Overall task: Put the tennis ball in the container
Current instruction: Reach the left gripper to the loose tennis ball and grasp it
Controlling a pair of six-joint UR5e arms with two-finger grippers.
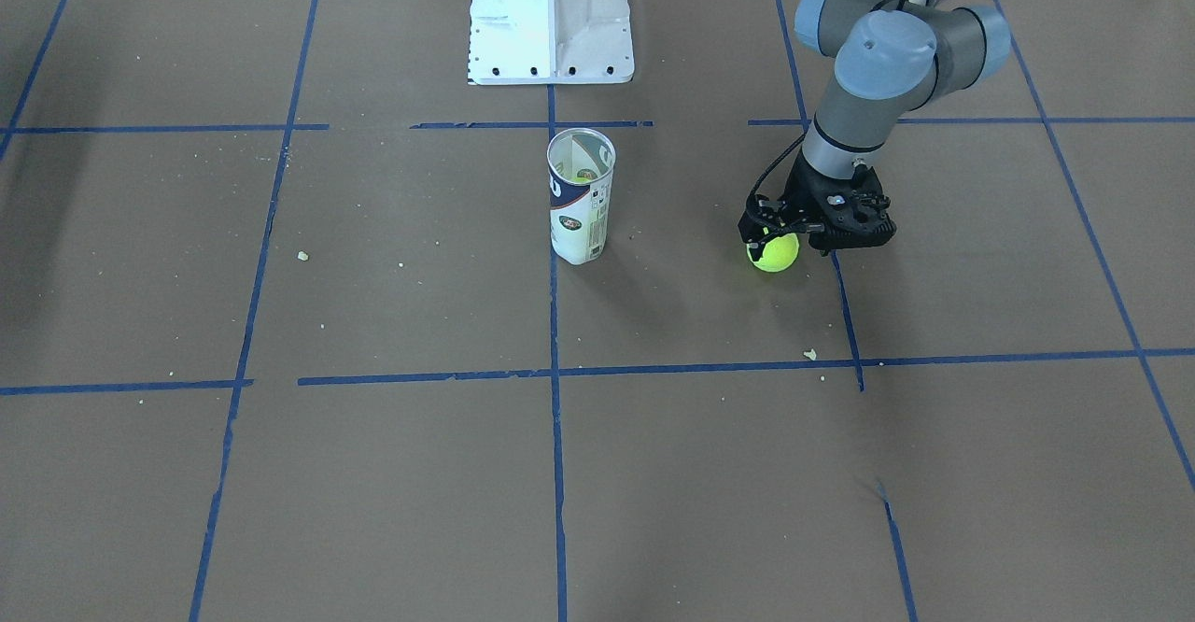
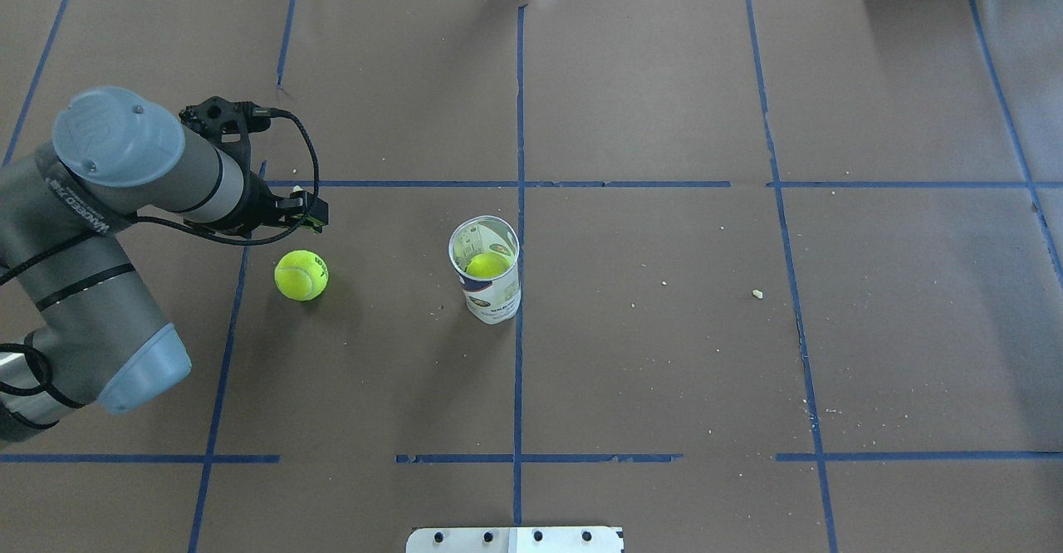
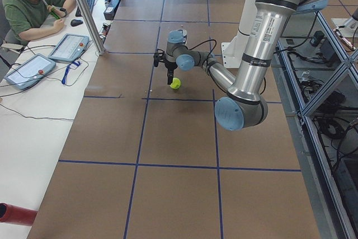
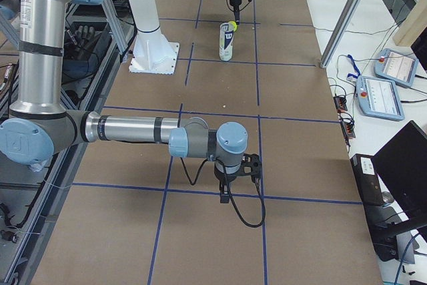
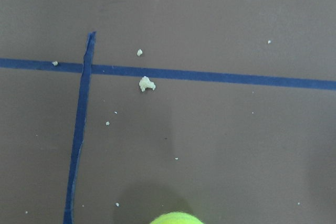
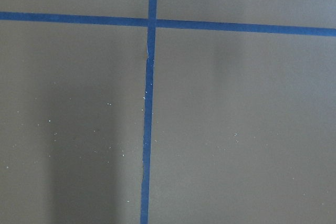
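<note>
The tennis ball (image 1: 774, 253) lies on the brown paper-covered table, well to the side of the container (image 1: 581, 202). The overhead view shows the ball (image 2: 301, 275) uncovered and the container (image 2: 490, 287) upright, its rim open, with another yellow-green ball (image 2: 487, 266) inside. My left gripper (image 1: 786, 235) hangs just over the loose ball, pointing down, its jaws spread and holding nothing. Only the ball's top (image 5: 176, 217) shows in the left wrist view. My right gripper (image 4: 225, 198) hangs low over the table far from both; it is wide open.
The white pedestal (image 1: 551, 15) stands behind the container on the robot's side. Blue tape lines (image 1: 555, 370) cross the table, and crumbs (image 1: 809, 354) are scattered on it. An operator (image 3: 33, 4) sits at a side desk with tablets.
</note>
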